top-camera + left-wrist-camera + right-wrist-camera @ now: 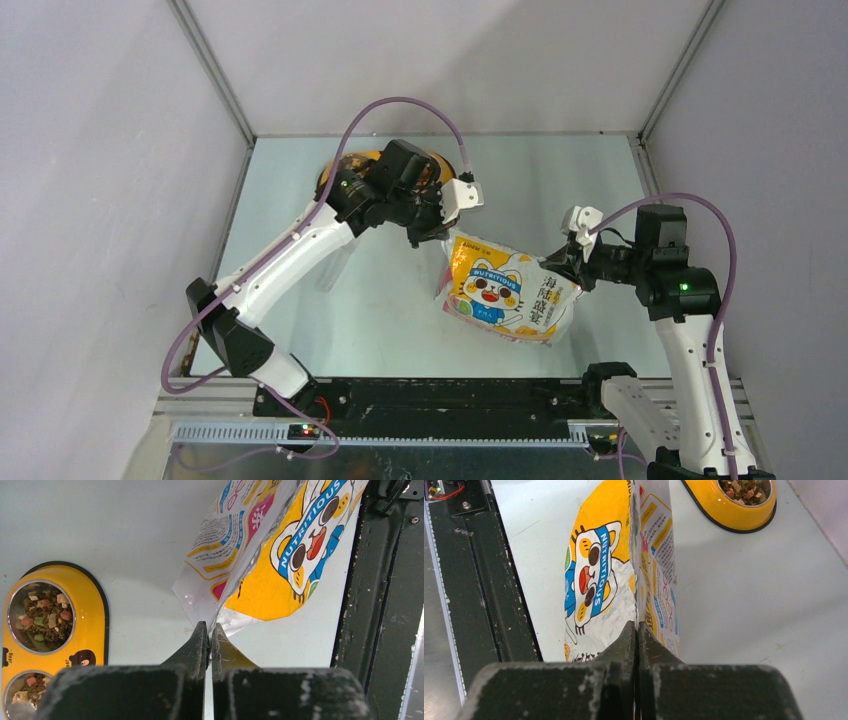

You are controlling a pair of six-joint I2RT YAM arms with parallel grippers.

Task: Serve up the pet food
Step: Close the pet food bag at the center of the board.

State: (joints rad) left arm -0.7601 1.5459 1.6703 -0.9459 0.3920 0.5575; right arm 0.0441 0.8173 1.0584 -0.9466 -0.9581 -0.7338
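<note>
The glossy yellow-white-pink pet food bag with a cartoon cat hangs between both grippers, just above the table. My left gripper is shut on its far-left corner; in the left wrist view the jaws pinch the silvery edge of the bag. My right gripper is shut on the bag's right edge, and the right wrist view shows those jaws closed on the bag's seam. Pet food kibble lies in the bowls of the yellow feeder, and more kibble shows in the right wrist view.
The yellow double-bowl feeder sits at the far left of the table, partly hidden under my left arm. A black rail runs along the near table edge. Grey walls enclose the table on three sides.
</note>
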